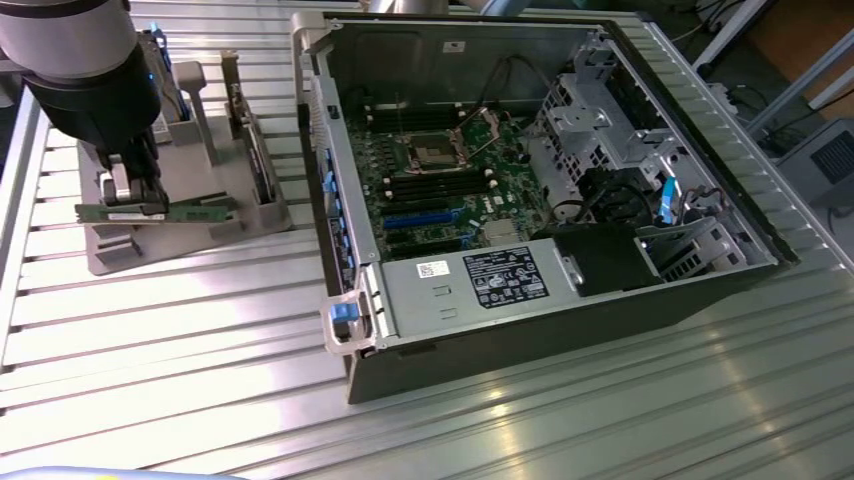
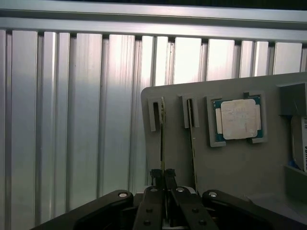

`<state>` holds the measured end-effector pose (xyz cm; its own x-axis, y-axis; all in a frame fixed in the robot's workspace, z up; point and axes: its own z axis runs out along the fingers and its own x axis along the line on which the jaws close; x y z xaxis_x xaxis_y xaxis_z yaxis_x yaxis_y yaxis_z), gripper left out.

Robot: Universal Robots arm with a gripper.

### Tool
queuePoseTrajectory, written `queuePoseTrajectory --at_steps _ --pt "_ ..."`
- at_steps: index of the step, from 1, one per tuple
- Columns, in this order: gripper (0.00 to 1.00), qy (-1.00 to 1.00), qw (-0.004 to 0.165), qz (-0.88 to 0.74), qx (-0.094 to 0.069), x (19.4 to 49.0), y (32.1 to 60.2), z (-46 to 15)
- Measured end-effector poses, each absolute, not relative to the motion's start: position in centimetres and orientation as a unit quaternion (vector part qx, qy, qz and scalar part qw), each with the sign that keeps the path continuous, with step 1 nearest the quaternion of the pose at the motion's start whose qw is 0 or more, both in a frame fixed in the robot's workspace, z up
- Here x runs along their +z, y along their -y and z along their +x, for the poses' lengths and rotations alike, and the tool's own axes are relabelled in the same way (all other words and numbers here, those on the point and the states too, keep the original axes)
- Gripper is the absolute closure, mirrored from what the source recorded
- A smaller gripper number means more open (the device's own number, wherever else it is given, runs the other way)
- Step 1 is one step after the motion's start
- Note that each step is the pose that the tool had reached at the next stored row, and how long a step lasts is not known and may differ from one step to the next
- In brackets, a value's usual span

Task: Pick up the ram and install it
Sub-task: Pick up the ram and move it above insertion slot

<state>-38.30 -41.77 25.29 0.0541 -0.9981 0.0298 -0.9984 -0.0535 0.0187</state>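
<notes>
At grey holder [image 1: 200,238] | tool [image 1: 135,204] clenched on ram [image 1: 187,212] | label seemingly white, writing unreadable

The fingers [image 2: 170,182] grip the ram [image 2: 162,143], seen edge-on, in line with a slot of the grey holder [image 2: 230,172]. A second stick [image 2: 193,139] stands in the adjacent slot, with the CPU [image 2: 237,119] beside it. The holder lies on the ribbed bench [image 2: 72,120].

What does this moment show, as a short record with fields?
tool: shut on the ram
ram: green stick, at the grey holder, outside the computer case
holder also carries: second stick, silver CPU
computer case: open, motherboard exposed, exterior view's right
progress: ram gripped, not installed
</notes>
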Motion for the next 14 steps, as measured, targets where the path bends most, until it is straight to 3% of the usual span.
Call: queuePoseTrajectory --at_steps 14 --pt "0.88 0.688 0.015 0.726 0.002 25.3 41.71 -38.3"
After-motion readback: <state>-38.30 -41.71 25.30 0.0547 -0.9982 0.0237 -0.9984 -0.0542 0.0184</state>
